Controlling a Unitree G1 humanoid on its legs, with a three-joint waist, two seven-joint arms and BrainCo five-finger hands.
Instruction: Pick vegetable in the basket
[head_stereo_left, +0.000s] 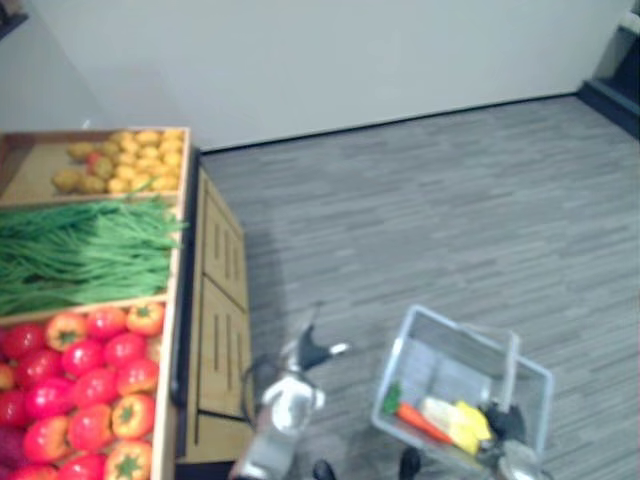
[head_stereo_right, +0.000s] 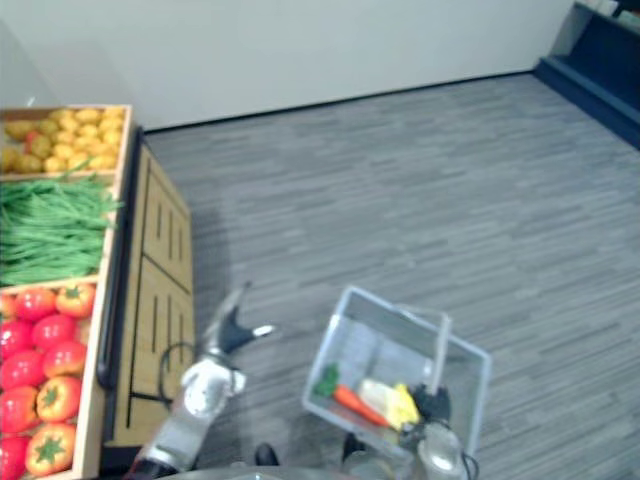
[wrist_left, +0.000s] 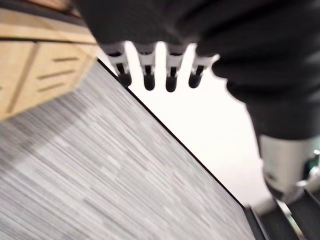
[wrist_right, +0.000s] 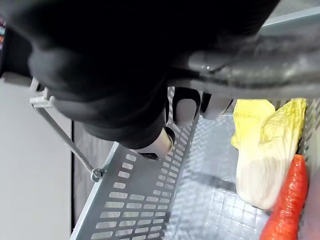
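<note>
A grey perforated basket (head_stereo_left: 420, 325) hangs low over the floor at the lower right. Inside lie an orange carrot (head_stereo_left: 420, 422) with a green top and a pale yellow cabbage (wrist_right: 265, 150). My right hand (head_stereo_left: 505, 425) is at the basket's near edge, its fingers (wrist_right: 160, 141) curled round the basket's handle (head_stereo_left: 510, 365). My left hand (head_stereo_left: 312, 352) hovers over the floor beside the wooden stand, between the stand and the basket. Its fingers (wrist_left: 150, 75) are straight and hold nothing.
A wooden produce stand (head_stereo_left: 220, 330) runs along the left. It carries yellow potatoes (head_stereo_left: 130, 155) at the back, green beans (head_stereo_left: 80, 250) in the middle, and red and orange tomatoes (head_stereo_left: 85, 385) nearest. Grey striped carpet (head_stereo_left: 420, 220) stretches to a white wall.
</note>
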